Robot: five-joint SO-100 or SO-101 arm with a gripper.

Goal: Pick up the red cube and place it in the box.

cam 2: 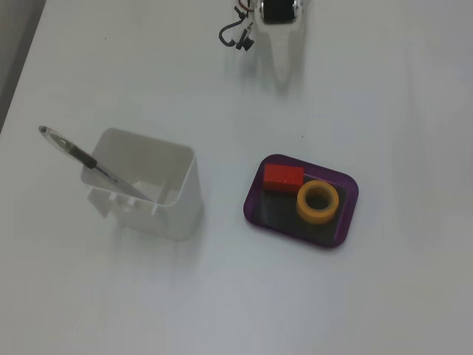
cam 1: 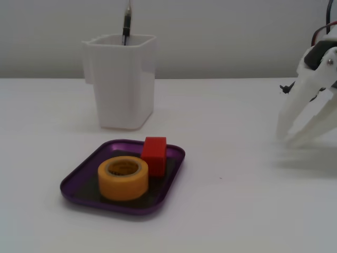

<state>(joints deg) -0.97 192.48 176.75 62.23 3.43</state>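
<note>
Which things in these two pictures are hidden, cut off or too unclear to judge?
- Gripper: in one fixed view the right edge cuts off the arm; in the other it blends into the white table, so its jaws are unclear.
- Pen: the white cup hides its lower part.
- Red cube: the yellow tape roll hides its lower corner.

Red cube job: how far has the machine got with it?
It looks finished. The red cube already sits inside the purple box, beside a yellow tape roll. Nothing is in hand: the gripper stands well off to the right in a fixed view, jaws shut and empty, tips near the table. Nothing appears left to do except perhaps for the arm to rest.
</note>
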